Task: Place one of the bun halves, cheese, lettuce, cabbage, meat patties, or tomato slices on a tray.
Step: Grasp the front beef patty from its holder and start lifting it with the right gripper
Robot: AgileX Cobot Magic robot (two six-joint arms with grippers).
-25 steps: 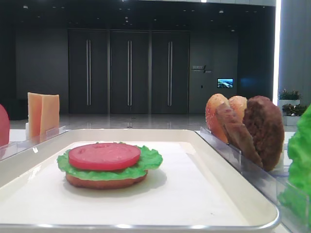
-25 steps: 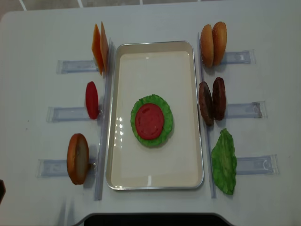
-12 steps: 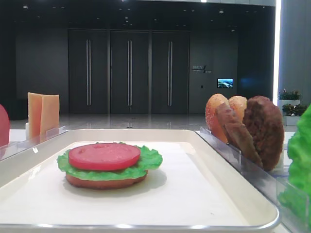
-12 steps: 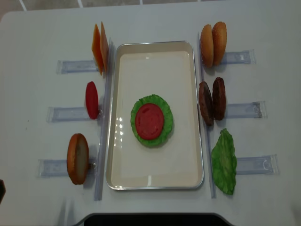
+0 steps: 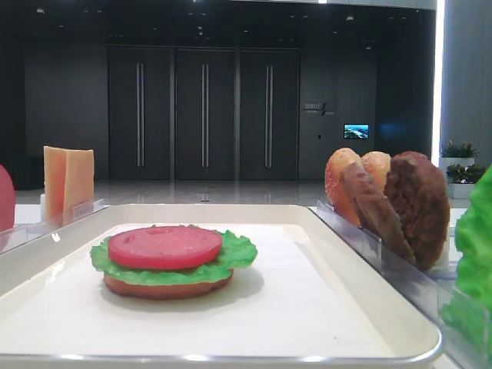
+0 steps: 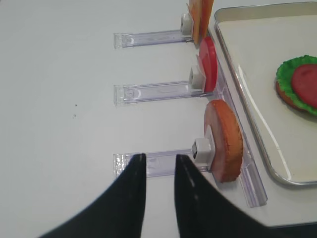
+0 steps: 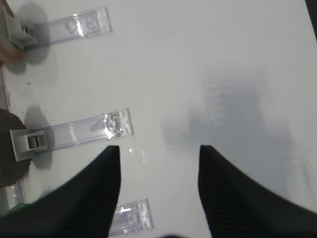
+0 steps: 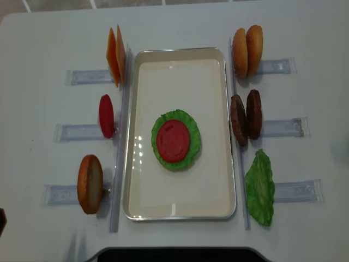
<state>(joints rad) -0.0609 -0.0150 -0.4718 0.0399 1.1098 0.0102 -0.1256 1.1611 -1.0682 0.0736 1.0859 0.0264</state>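
White table (image 8: 43, 33) carries everything, and the things are described from the left side to the right.

At the far left, two slices of cheese (image 8: 114, 55), one tomato slice (image 8: 106, 115) and one bun half (image 8: 90, 183) are held on edge in clear racks (image 8: 79, 131), with their flat faces turned along the row. The left gripper (image 6: 159, 163) is seen only in its wrist view: its fingers (image 6: 133, 198) are nearly together, with a narrow gap, and nothing is held. The bun half lies just to the right of these fingers and a little ahead.

In the middle the tray (image 8: 180, 51) lies with its long axis running away from the robot. On its floor a stack is already built: a bun half under, lettuce (image 8: 191, 144) over it, a tomato slice (image 8: 173, 140) on top, all lying flat.

On the right, two bun halves (image 8: 246, 51), two meat patties (image 8: 246, 116) and a loose lettuce leaf (image 8: 260, 187) are placed. The right gripper (image 7: 158, 163) has its fingers (image 7: 94, 198) wide apart and empty above bare table, so the patties lie to its left, beyond the rack ends. A patty seems the likely next piece, and the right arm is judged nearer to it.
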